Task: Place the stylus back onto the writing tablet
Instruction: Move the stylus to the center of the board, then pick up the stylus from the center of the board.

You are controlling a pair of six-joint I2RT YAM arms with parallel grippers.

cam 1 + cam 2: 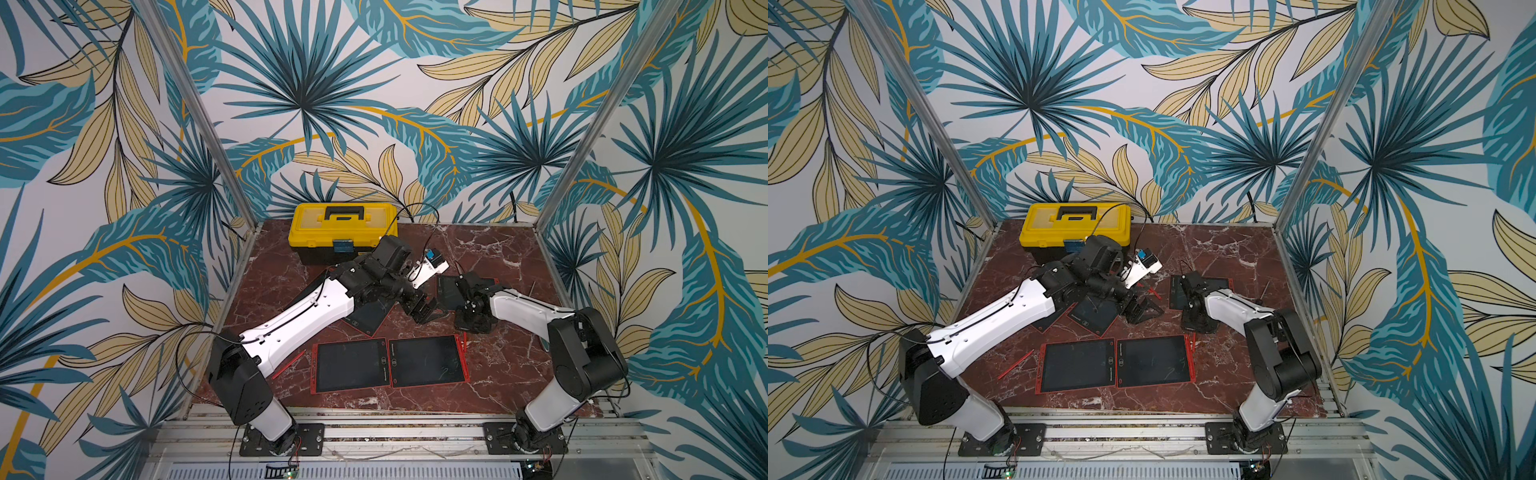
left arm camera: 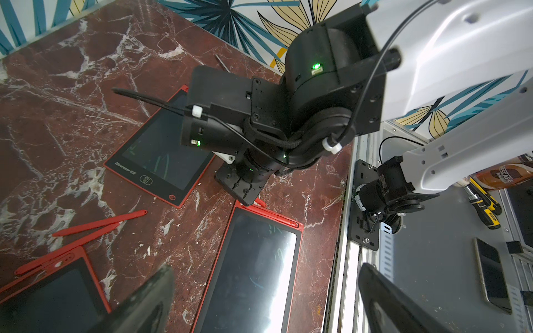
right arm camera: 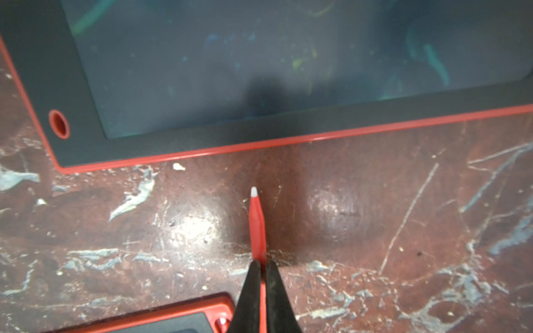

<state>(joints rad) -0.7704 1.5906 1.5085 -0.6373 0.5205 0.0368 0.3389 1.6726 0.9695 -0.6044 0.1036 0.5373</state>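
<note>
Leaf-patterned walls close in a red marble desk (image 1: 498, 257) at the middle of both top views. Across it the left arm (image 1: 307, 320) stretches from lower left toward centre and the right arm (image 1: 528, 309) bends in from lower right; a yellow toolbox (image 1: 343, 230) sits at the desk's upper edge. Two writing tablets lie edge to edge low in the frame, the left front tablet (image 1: 351, 365) and the right front tablet (image 1: 426, 360), and more lie partly under the arms. The left hand (image 1: 426, 311) hangs released, jaws wide, holding nothing. The right hand (image 3: 259, 263) points down just beside the right front tablet's upper right corner, clenched on the stylus (image 3: 256, 222), whose white tip shows over bare marble, short of the far tablet (image 3: 259, 129). The step looks like the carry; next, I judge, the stylus must be swung over a tablet and lowered flat before release, though which tablet is meant I cannot tell. A loose stylus (image 1: 289, 365) lies left of the front pair, well clear; the left hand nearby crowds the centre.
</note>
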